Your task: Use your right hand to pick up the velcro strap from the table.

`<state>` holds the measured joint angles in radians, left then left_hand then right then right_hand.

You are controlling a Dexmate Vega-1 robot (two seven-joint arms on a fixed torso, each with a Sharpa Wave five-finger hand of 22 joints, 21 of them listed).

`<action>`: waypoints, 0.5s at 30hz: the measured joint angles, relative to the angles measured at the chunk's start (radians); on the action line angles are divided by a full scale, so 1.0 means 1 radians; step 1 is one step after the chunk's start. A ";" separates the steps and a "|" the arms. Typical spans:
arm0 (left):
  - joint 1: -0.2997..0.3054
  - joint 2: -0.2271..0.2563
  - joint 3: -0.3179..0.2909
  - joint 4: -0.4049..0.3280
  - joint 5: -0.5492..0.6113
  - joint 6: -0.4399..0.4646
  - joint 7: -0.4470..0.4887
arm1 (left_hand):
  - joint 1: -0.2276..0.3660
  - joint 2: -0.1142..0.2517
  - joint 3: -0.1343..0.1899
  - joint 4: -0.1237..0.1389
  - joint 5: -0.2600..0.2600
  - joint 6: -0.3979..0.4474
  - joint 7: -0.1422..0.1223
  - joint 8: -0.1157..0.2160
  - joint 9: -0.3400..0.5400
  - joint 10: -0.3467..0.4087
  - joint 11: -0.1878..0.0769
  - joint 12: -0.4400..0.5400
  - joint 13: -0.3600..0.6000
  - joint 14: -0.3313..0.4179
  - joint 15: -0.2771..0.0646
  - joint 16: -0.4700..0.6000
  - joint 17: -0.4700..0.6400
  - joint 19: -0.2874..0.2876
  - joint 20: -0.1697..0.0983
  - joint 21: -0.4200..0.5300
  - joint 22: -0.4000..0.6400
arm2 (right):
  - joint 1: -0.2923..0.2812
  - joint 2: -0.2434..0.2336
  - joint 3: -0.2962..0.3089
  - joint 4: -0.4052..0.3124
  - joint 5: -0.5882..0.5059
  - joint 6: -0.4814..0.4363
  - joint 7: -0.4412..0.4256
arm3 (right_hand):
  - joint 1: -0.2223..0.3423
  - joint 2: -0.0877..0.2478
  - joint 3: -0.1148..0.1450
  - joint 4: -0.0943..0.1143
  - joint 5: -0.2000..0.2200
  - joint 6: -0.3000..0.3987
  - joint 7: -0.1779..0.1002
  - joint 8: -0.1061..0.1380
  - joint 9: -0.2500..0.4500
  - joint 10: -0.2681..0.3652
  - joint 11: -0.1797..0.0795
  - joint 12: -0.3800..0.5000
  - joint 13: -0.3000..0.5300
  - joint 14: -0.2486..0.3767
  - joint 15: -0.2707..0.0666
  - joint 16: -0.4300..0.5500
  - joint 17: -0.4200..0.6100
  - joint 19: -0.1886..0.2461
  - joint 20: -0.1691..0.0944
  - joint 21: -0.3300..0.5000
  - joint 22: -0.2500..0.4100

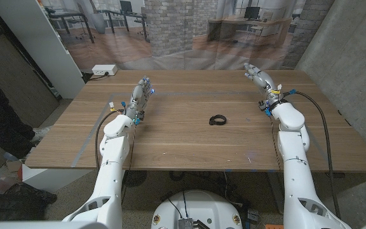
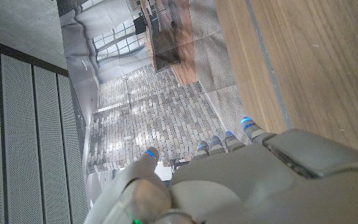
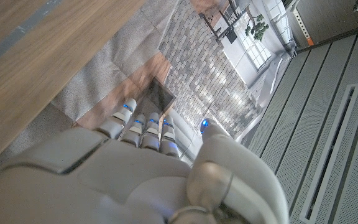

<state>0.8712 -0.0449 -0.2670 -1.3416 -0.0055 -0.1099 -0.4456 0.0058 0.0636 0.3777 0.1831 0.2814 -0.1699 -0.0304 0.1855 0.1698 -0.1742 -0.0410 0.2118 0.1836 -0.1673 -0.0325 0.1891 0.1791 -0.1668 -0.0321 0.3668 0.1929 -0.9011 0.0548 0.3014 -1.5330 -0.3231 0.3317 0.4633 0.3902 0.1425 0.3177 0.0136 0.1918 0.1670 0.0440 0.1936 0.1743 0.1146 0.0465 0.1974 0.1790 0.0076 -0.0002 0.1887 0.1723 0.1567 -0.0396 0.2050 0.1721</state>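
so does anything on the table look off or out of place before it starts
Nothing stands out. The velcro strap lies coiled on the table between the arms, and the left hand and right hand hold nothing.

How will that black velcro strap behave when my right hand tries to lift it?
The velcro strap is a small, thin loop lying low on the table, so probably light and floppy, likely to sag or deform when pinched. It may slide on the smooth wood if nudged. The right hand is far from it.

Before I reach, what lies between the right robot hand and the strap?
Only bare wood. In the head view the table shows nothing between the right robot hand near the far edge and the strap near the middle.
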 measured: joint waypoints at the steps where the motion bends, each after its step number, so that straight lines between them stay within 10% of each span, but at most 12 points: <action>1: 0.000 0.000 0.000 0.000 0.000 0.000 0.000 | 0.000 0.000 0.000 0.000 0.000 0.000 0.000 0.000 0.000 0.000 0.000 0.000 0.000 0.000 0.000 0.000 0.000 0.000 0.000 0.000 0.000 | -0.001 -0.001 -0.001 -0.002 -0.005 0.004 -0.001 | 0.000 0.000 0.000 0.000 0.000 0.001 -0.001 0.000 0.000 0.000 0.000 0.000 0.000 0.000 0.000 0.000 0.000 0.000 0.000 0.000 0.000; 15: -0.003 -0.001 -0.002 0.003 0.001 -0.003 -0.002 | 0.000 0.000 0.000 0.000 0.000 0.000 0.000 0.000 0.000 0.000 0.000 0.000 0.000 0.000 0.000 0.000 0.000 0.000 0.000 0.000 0.000 | -0.014 -0.020 -0.010 -0.040 -0.065 0.047 -0.008 | 0.019 0.003 0.004 -0.021 -0.008 0.001 -0.001 0.000 0.005 0.009 -0.002 0.000 0.000 0.003 0.004 0.000 0.000 0.003 0.004 0.000 0.000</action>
<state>0.8687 -0.0457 -0.2693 -1.3389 -0.0043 -0.1128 -0.4475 0.0058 0.0636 0.3777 0.1831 0.2813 -0.1698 -0.0304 0.1855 0.1697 -0.1742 -0.0411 0.2118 0.1836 -0.1673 -0.0325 0.1891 0.1791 -0.1668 -0.0321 0.3668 0.1929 -0.9149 0.0343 0.2917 -1.5732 -0.3876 0.3788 0.4549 0.4088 0.1451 0.3218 -0.0071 0.1842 0.1681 0.0429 0.1935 0.1795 0.1234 0.0447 0.1974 0.1790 0.0111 0.0034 0.1886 0.1723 0.1601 -0.0360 0.2050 0.1722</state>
